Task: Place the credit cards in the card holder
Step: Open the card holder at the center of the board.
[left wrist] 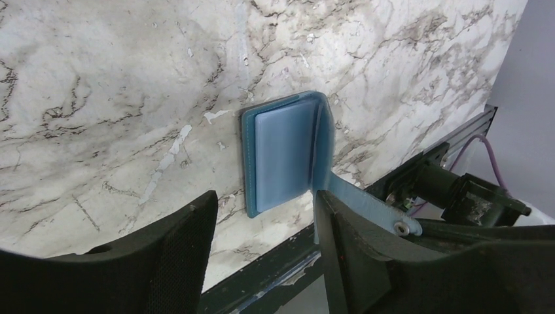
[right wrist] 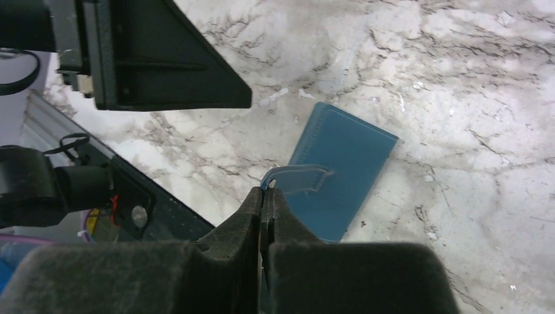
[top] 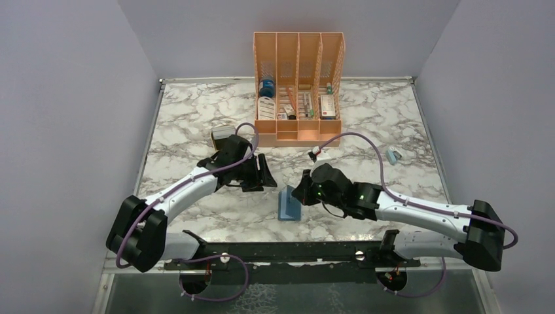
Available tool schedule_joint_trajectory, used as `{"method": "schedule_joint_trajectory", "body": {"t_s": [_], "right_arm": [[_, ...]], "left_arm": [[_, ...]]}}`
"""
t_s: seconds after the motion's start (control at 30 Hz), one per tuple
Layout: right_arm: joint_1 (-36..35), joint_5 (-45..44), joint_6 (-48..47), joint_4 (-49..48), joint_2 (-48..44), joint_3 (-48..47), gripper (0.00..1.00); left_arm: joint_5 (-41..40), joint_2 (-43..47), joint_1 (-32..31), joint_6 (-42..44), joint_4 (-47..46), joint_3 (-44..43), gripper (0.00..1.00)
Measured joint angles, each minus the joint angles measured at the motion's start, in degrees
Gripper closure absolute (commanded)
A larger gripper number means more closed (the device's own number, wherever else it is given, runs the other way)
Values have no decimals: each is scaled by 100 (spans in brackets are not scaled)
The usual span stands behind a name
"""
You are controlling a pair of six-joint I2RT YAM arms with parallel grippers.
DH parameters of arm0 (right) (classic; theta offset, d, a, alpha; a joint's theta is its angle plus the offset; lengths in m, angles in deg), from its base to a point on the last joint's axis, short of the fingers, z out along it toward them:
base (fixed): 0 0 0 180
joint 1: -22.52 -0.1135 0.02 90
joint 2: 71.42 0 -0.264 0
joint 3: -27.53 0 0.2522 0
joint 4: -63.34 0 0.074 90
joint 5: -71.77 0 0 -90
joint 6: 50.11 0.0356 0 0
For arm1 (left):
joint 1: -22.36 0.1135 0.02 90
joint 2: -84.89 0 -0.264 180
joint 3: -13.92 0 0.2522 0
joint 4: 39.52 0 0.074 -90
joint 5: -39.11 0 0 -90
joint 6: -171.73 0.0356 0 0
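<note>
Just one card holder [top: 288, 204], tab [right wrist: 298, 178] in right fingers [right wrist: 241, 226]; one orange organiser [top: 298, 49].

Orange organiser [top: 298, 49] on marble table [top: 190, 118]

No text, brand or number can be read in any view. The boxes [top: 328, 106] standing in the orange organiser [top: 298, 49], at the upper middle of the top view, carry printed labels, but the print is too small to make out.
</note>
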Motion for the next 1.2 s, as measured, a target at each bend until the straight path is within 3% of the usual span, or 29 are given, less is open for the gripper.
{"method": "schedule_joint_trajectory", "body": {"t_s": [0.53,0.73,0.93,1.2], "right_arm": [[240,-885,629,1261,-221,664,99],[321,-1021,960,1720,-227,807,99],[326,-1047,1128,1792,-334,901,99],[328,-1045,1143,1786,-476,935,99]], "left_arm": [[149,-494,-2,31,4,142,59],[363,-627,-7,-111,-422,450,58],[820,-839,-55,-435,-1204,780,47],[1316,-953,-186,-962,-2509,1139,46]]}}
